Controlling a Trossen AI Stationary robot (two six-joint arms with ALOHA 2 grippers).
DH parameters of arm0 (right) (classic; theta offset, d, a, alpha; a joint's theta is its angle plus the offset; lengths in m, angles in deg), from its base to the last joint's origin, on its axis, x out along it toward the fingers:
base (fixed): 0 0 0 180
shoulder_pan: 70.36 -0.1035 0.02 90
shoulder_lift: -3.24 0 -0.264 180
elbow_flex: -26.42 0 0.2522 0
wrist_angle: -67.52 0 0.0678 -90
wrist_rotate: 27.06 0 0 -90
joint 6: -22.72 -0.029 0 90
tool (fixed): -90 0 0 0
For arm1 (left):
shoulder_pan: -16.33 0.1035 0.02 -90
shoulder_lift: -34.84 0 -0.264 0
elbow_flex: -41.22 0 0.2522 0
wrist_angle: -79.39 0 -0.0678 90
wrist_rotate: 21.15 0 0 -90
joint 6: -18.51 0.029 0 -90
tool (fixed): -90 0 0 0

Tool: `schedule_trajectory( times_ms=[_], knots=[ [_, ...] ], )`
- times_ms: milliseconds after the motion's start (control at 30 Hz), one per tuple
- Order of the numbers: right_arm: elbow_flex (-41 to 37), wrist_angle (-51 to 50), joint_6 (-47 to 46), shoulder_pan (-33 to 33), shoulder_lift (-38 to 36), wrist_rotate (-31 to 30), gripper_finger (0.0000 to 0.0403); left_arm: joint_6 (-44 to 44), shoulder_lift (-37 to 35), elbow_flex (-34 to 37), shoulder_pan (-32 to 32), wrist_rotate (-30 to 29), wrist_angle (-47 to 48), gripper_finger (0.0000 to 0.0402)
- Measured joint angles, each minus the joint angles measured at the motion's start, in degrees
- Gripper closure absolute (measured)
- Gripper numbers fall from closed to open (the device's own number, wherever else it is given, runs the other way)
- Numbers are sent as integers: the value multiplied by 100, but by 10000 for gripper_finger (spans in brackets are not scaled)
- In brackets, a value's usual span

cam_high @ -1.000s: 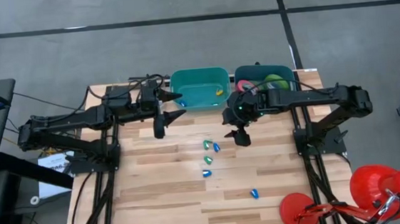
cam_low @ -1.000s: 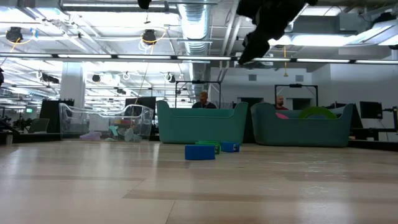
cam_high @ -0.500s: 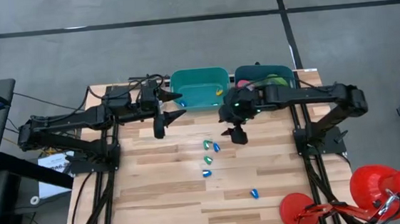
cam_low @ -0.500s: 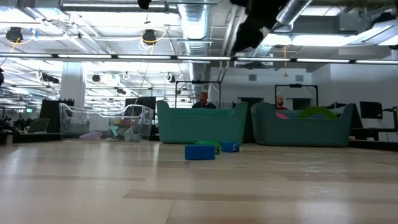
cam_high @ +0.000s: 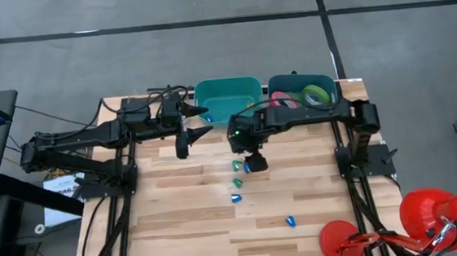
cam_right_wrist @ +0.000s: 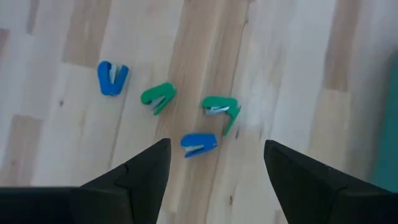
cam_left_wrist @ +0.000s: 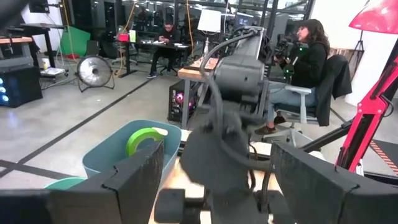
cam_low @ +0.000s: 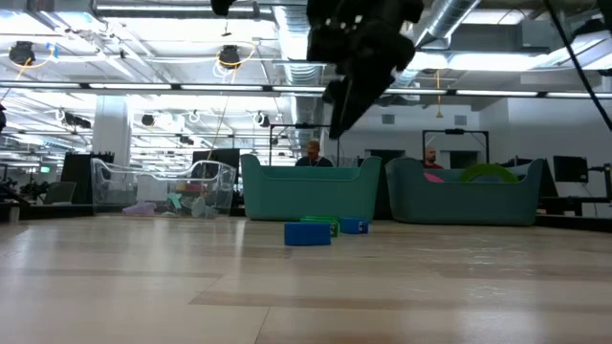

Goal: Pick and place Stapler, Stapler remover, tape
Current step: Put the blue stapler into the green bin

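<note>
My right gripper (cam_high: 249, 161) hangs above the middle of the wooden table (cam_high: 179, 222), directly over the cluster of small staple removers. Its fingers (cam_right_wrist: 144, 171) stand spread apart with nothing between them; in the right wrist view the bare tabletop shows through the gap. That view shows four pieces below me: a blue staple remover (cam_right_wrist: 112, 78) set apart from the others, a green one (cam_right_wrist: 158, 97) beside it, a second green one (cam_right_wrist: 221, 109) farther along, and a second blue one (cam_right_wrist: 199, 144) lying closest to the gap between my fingers. None touches another.

From above, one more blue piece (cam_high: 290, 220) sits well apart toward the front right. In the low view the pieces blur together, so I cannot separate them there.

My left gripper (cam_high: 186, 131) waits at the back of the table, just left of the teal bin (cam_high: 227, 87), fingers (cam_left_wrist: 134, 180) parted and empty.

The tape is in the darker bin (cam_high: 334, 95) at the back right: a green roll (cam_high: 317, 95) leans against the wall, with the pink-red roll (cam_high: 281, 102) beside it. The green roll (cam_left_wrist: 142, 139) also shows above the bin rim in the left wrist view. The teal bin holds a small yellow-green item (cam_high: 250, 105) that I cannot identify.

A red lamp (cam_high: 439, 213) stands on the table's front right corner. People sit at desks in the room beyond.
</note>
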Motion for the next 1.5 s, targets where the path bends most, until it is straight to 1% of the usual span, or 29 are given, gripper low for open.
schedule_trajectory(
  times_ms=[133, 300, 333, 400, 467, 567, 600, 700, 800, 900, 1000, 1233, 1367, 1500],
  knots=[
    [-1, -37, 52, 0, 255, 8, 152, 0, 0, 0, -1, 0, 20, 116],
    [1, 16, 66, -4, 389, 52, 152, 2, 0, 0, -1, 0, 31, 117],
    [1, 15, 64, -9, 412, 81, 152, 2, 0, 0, 1, 0, 36, 117],
    [-32, -35, 23, 1, 434, 322, 152, -1, 0, 0, 0, -10, 67, 116],
    [-208, -18, -25, 2, 335, 516, 152, 0, 0, 0, 0, -68, 75, 117],
    [-661, 167, -31, -16, 81, 519, 154, 1, 0, 0, 1, -86, 101, 117],
    [-863, 284, -36, -25, -4, 518, 156, 2, 0, 0, 1, -93, 100, 117],
    [-1439, 1077, -41, -66, -296, 514, 162, 1, 0, 0, -1, -146, 109, 117],
    [-1834, 1790, 39, -111, -519, 507, 170, 2, 0, 0, 1, -146, 113, 117],
    [-2093, 2286, 47, -120, -540, 511, 175, -1, 0, 0, 1, -149, 113, 117],
    [-2278, 2550, 47, -116, -429, 507, 177, 0, 0, 0, 1, -149, 116, 117],
    [-2293, 2693, 50, -111, 146, 499, 160, -1, 0, 0, 1, -149, 127, 117],
    [-2292, 2837, 55, -111, 180, 462, 146, -1, 0, 0, -1, -149, 164, 117],
    [-2292, 2912, 60, -111, 121, 307, 142, -1, 0, 0, -1, -210, 170, 117]
  ],
)
